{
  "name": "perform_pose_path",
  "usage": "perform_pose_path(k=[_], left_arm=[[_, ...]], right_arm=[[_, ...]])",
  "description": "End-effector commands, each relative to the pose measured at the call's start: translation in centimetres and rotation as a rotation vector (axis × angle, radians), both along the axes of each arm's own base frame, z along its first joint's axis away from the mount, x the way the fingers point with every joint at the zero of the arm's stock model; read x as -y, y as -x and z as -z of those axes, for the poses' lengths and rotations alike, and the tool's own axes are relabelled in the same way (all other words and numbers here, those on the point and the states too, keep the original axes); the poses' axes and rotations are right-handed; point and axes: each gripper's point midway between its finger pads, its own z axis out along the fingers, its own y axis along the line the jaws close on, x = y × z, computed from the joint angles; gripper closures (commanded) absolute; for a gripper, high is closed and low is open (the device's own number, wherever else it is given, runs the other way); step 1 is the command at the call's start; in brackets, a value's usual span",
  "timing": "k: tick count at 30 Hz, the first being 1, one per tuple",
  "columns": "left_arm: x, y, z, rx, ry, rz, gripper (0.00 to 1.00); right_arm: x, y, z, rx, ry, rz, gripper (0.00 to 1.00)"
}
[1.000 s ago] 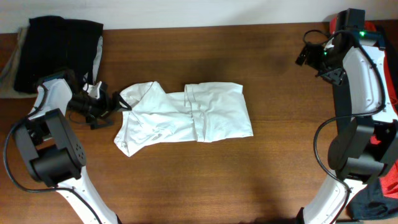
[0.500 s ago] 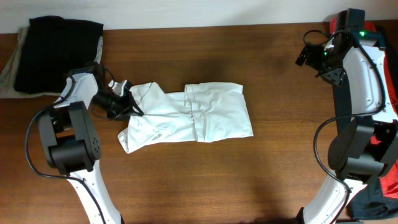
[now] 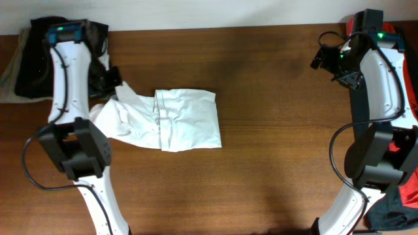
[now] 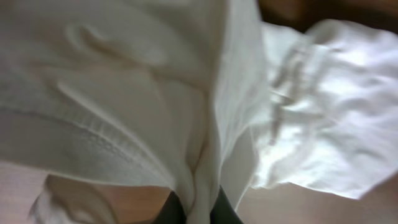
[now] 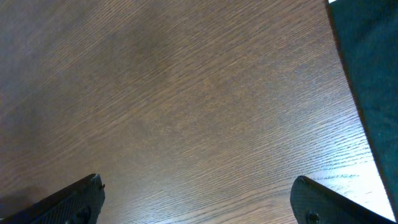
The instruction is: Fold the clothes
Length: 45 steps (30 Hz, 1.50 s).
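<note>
The clothes are a white T-shirt [image 3: 176, 121] lying crumpled and partly folded on the brown table [image 3: 274, 150], left of centre. My left gripper [image 3: 110, 79] is at the shirt's far left corner, shut on a pinch of its white cloth, which rises toward it. In the left wrist view the shirt [image 4: 124, 93] fills the frame, and the dark fingers of the left gripper [image 4: 196, 214] clamp a fold of it at the bottom edge. My right gripper [image 3: 318, 60] hovers open over bare wood at the back right, nothing between its fingertips [image 5: 87, 193].
A folded black garment [image 3: 29, 65] lies at the back left corner, partly behind the left arm. Red fabric [image 3: 392, 29] shows behind the right arm and at the lower right [image 3: 408, 192]. A dark surface [image 5: 373, 74] borders the table's edge in the right wrist view.
The left gripper shut on the shirt's left edge, then swung back and left, dragging the whole shirt leftward. The right arm stayed still.
</note>
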Motion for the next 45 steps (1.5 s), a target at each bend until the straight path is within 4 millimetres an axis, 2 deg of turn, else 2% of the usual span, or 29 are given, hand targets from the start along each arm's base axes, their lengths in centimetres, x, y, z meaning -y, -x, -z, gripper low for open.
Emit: perform_pose_path(k=[1,3,5,9,11,13,15,16,18,19,20,21,22,23,24,25,27,28,30,33,35,36,37,38,39,40,41,43,45], left_arm=[[6.0,0.0,-3.1,0.077,-0.01,0.076,0.99],[11.7,0.6,-3.0,0.083,-0.006,0.198,0.99],[14.7,0.9,-2.4,0.087,-0.002,0.269,0.99],[20.3,1.5,1.5,0.038,0.0,0.364,0.99],[22.1,1.2,3.8,0.026,0.001,0.383,0.92],[24.4,1.5,6.2,-0.002,0.046,0.408,0.92],[26.0,1.4,8.3,-0.006,0.042,0.417,0.82],[26.6,1.8,8.4,-0.011,0.04,0.432,0.78],[26.7,1.9,6.8,-0.001,0.042,0.438,0.74],[26.5,1.8,5.4,0.014,0.036,0.442,0.68],[26.2,1.5,3.5,0.039,0.024,0.448,0.13],[25.8,1.1,1.8,0.079,0.01,0.472,0.01],[25.7,-0.2,-0.6,0.17,0.005,0.5,0.01],[25.2,-0.9,-1.8,0.214,0.005,0.486,0.01],[23.8,-1.7,-2.7,0.238,0.008,0.443,0.01],[21.7,-2.7,-2.8,0.234,0.022,0.38,0.01],[19.5,-3.2,-1.8,0.17,0.139,0.283,0.01],[17.9,-3.0,-0.5,0.111,0.167,0.234,0.01],[16.7,-2.0,2.3,0.007,0.189,0.19,0.01],[20.2,-2.0,4.2,0.009,0.416,0.276,0.02],[21.8,-2.6,4.5,0.052,0.454,0.307,0.06],[22.5,-2.7,4.5,0.063,0.456,0.324,0.18],[23.2,-2.5,4.5,0.068,0.457,0.34,0.49],[23.8,-2.5,4.5,0.073,0.458,0.354,0.6],[24.5,-2.6,4.6,0.087,0.461,0.37,0.82],[25.2,-2.8,4.7,0.102,0.464,0.38,0.96],[25.8,-3.1,5.0,0.113,0.465,0.378,0.99],[28.0,-3.9,5.2,0.159,0.476,0.379,0.99],[29.5,-3.8,5.1,0.184,0.484,0.412,0.99]], right_arm=[[0.3,0.0,-0.5,0.009,0.021,-0.003,0.01],[0.3,0.0,-0.5,0.009,0.021,-0.003,0.01],[0.3,0.0,-0.5,0.009,0.021,-0.003,0.01],[0.3,0.0,-0.5,0.009,0.021,-0.003,0.01],[0.3,0.0,-0.5,0.009,0.021,-0.003,0.01],[0.3,0.0,-0.5,0.009,0.021,-0.003,0.01],[0.3,0.0,-0.5,0.009,0.021,-0.003,0.01],[0.3,0.0,-0.5,0.009,0.021,-0.003,0.01],[0.3,0.0,-0.5,0.009,0.021,-0.003,0.01],[0.3,0.0,-0.5,0.009,0.021,-0.003,0.01],[0.3,0.0,-0.5,0.009,0.021,-0.003,0.01],[0.3,0.0,-0.5,0.009,0.021,-0.003,0.01],[0.3,0.0,-0.5,0.009,0.021,-0.003,0.01],[0.3,0.0,-0.5,0.009,0.021,-0.003,0.01],[0.3,0.0,-0.5,0.009,0.021,-0.003,0.01],[0.3,0.0,-0.5,0.009,0.021,-0.003,0.01],[0.3,0.0,-0.5,0.009,0.021,-0.003,0.01],[0.3,0.0,-0.5,0.009,0.021,-0.003,0.01],[0.3,0.0,-0.5,0.009,0.021,-0.003,0.01],[0.3,0.0,-0.5,0.009,0.021,-0.003,0.01],[0.3,0.0,-0.5,0.009,0.021,-0.003,0.01],[0.3,0.0,-0.5,0.009,0.021,-0.003,0.01],[0.3,0.0,-0.5,0.009,0.021,-0.003,0.01],[0.3,0.0,-0.5,0.009,0.021,-0.003,0.01],[0.3,0.0,-0.5,0.009,0.021,-0.003,0.01],[0.3,0.0,-0.5,0.009,0.021,-0.003,0.01],[0.3,0.0,-0.5,0.009,0.021,-0.003,0.01],[0.3,0.0,-0.5,0.009,0.021,-0.003,0.01],[0.3,0.0,-0.5,0.009,0.021,-0.003,0.01]])
